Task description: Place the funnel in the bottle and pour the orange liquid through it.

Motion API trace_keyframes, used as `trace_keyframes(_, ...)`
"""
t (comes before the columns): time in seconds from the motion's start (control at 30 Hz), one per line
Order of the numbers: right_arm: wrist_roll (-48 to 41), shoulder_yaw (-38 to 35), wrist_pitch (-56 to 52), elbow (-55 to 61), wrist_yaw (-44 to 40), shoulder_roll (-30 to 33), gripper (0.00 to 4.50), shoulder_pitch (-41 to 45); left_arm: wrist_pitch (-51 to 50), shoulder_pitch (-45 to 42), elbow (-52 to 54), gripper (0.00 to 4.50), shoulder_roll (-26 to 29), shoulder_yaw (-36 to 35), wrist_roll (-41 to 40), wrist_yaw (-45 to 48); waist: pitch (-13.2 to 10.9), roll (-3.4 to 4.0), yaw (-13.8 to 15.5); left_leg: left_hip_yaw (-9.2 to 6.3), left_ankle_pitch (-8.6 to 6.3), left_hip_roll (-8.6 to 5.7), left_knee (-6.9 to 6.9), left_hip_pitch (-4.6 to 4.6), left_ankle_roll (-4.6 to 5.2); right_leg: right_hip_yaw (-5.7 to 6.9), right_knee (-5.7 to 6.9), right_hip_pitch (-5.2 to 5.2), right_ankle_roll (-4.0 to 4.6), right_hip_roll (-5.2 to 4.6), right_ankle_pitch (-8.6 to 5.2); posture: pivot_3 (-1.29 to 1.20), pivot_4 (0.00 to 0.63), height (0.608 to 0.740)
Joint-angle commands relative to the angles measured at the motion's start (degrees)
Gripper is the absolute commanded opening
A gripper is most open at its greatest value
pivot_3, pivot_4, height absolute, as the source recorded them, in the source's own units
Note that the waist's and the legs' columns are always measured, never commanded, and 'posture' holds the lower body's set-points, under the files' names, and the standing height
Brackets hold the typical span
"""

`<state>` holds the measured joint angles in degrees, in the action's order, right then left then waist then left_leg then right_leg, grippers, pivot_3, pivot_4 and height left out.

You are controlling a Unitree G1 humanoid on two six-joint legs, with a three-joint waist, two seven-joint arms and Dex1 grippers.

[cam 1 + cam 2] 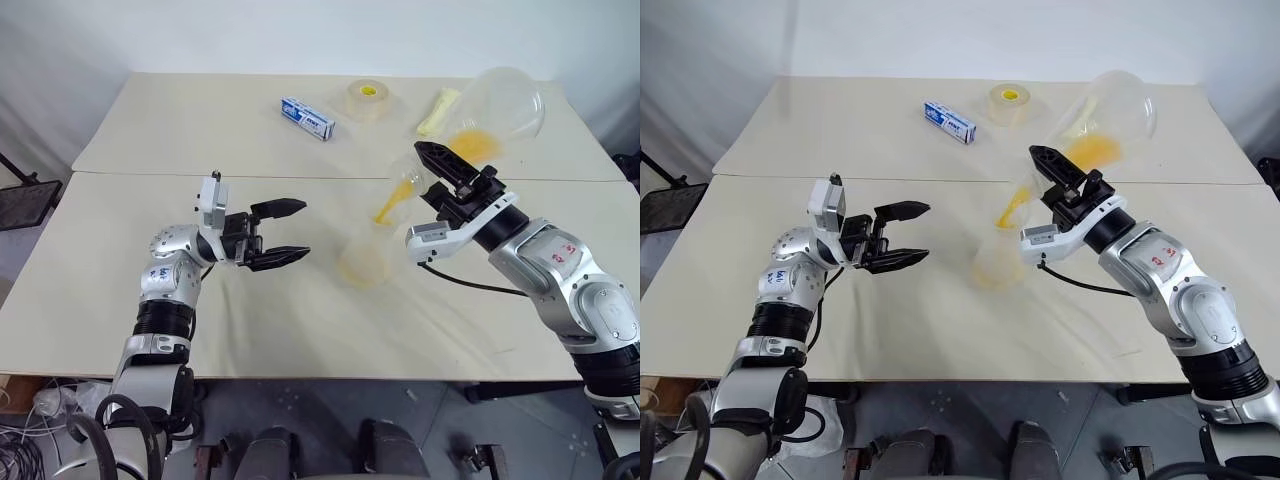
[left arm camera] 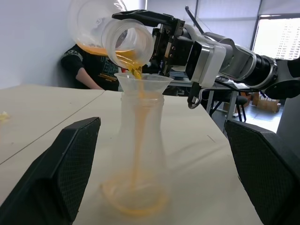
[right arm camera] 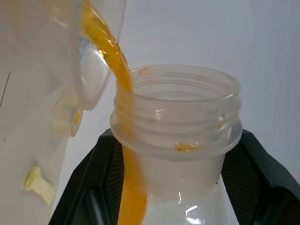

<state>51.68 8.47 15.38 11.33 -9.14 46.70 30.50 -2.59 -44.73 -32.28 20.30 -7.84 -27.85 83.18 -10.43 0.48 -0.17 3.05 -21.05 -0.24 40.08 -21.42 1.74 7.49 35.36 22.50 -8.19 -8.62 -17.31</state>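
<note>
Nearest the camera, the left pincer (image 1: 290, 233) hovers just left of the bottle (image 1: 366, 258) with its two black fingers spread wide apart and nothing between them, pointing sideways at the bottle without touching it. That bottle stands upright on the pale surface (image 1: 130, 290), toward its middle, with a clear funnel (image 2: 143, 83) seated in its mouth. Just right of the bottle and above it, the right pincer (image 1: 440, 165) is clamped on the threaded neck of a clear round flask (image 1: 495, 105), which is tipped over so that its open mouth hangs over the funnel. Orange liquid (image 2: 136, 140) runs in a thin stream from the flask's mouth, through the funnel and down inside the bottle, where a shallow pool has gathered at the base; more of it sits in the flask's round belly. Well behind the bottle, at the far side of the surface, lie a small blue and white box (image 1: 308, 117), a tape roll with a yellow centre (image 1: 368, 100) and a pale yellow packet (image 1: 437, 112) beside the flask. In the left wrist view a seated person in dark clothing (image 2: 89, 70) shows beyond the surface.
</note>
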Motion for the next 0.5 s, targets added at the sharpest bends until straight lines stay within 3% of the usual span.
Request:
trace_keyframes(0.03, 0.0, -2.8, 1.0, 1.2, 1.3, 1.3, 2.46, 1.6, -0.2, -1.1, 1.7, 4.50, -0.1, 0.0, -0.9, -0.2, 0.0, 0.00, 0.0, 0.00, 0.00, 0.00, 0.00, 0.00, 0.00, 0.00, 0.00, 0.00, 0.00, 0.00, 0.00, 0.00, 0.150, 0.740)
trace_keyframes(0.5, 1.2, -2.9, 3.3, 0.6, 2.6, 2.2, 2.46, 2.2, -0.2, -1.2, 1.7, 4.50, -0.3, 0.1, -0.9, -0.1, 0.0, 0.00, 0.0, 0.00, 0.00, 0.00, 0.00, 0.00, 0.00, 0.00, 0.00, 0.00, 0.00, 0.00, 0.00, 0.00, 0.150, 0.740)
